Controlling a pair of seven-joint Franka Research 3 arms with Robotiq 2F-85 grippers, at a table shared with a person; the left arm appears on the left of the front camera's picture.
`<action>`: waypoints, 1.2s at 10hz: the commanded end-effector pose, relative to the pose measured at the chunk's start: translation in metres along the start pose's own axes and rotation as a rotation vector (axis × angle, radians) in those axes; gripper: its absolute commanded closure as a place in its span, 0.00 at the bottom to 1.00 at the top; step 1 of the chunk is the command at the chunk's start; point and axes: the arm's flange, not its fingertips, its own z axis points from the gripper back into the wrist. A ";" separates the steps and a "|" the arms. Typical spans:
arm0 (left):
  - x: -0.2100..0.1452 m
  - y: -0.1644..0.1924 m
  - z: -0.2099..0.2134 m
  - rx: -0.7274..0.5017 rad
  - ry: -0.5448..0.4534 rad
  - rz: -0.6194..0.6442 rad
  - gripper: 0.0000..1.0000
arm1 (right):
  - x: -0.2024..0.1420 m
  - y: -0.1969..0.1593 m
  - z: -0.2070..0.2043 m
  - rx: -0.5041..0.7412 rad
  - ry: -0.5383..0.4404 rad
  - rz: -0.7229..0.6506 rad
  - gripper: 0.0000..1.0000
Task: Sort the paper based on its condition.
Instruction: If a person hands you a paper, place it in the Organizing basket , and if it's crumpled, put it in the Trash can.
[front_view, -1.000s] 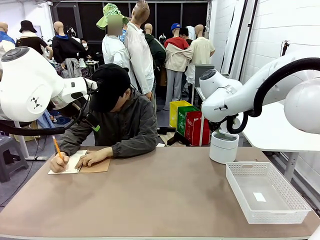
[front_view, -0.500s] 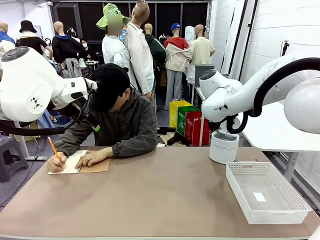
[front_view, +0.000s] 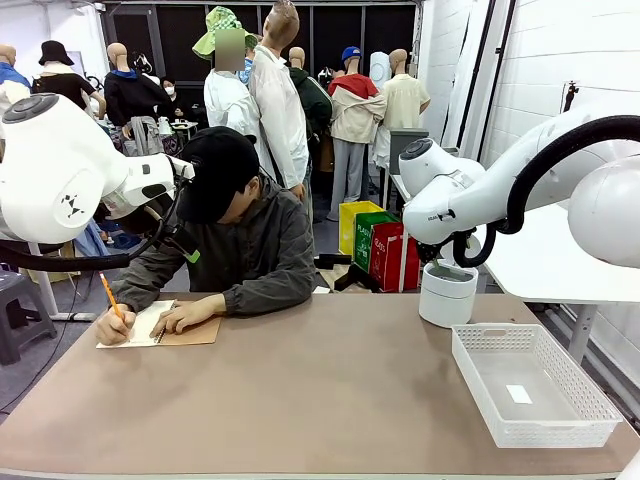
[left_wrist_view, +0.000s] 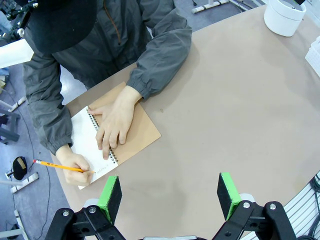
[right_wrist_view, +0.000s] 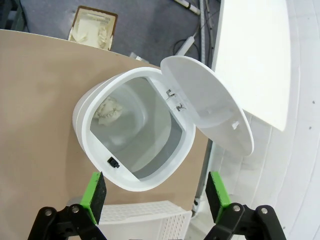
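The loose paper is in view. At the table's far left a person writes with an orange pencil (front_view: 110, 296) on the white page of a spiral notebook (front_view: 135, 325) with a brown card cover (left_wrist_view: 137, 132). One hand (left_wrist_view: 116, 122) presses flat across the spiral. My left gripper (left_wrist_view: 170, 192) hangs open high above the table, nearer me than the notebook, with nothing between its green pads. Over the open white bin (right_wrist_view: 132, 137) my right gripper (right_wrist_view: 157, 192) stands open, also with nothing between its pads.
A crumpled white wad (right_wrist_view: 111, 111) lies inside the bin (front_view: 447, 293), whose lid (right_wrist_view: 210, 102) is swung open. A white mesh basket (front_view: 590, 385) at the right front holds a small white slip (front_view: 518, 394). Bare brown tabletop (front_view: 300, 400) spans the middle.
The person's pencil has tilted and shifted a little while writing. Both arms have stayed where they were.
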 end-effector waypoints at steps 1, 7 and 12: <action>0.000 0.001 0.001 -0.002 0.005 0.003 0.00 | 0.001 0.000 -0.001 0.005 -0.012 -0.001 0.00; 0.000 0.001 0.001 -0.002 0.005 0.003 0.00 | -0.033 0.013 0.059 0.252 -0.064 0.001 0.00; 0.000 0.001 0.001 -0.002 0.005 0.003 0.00 | -0.100 0.031 0.141 0.563 -0.304 0.234 0.00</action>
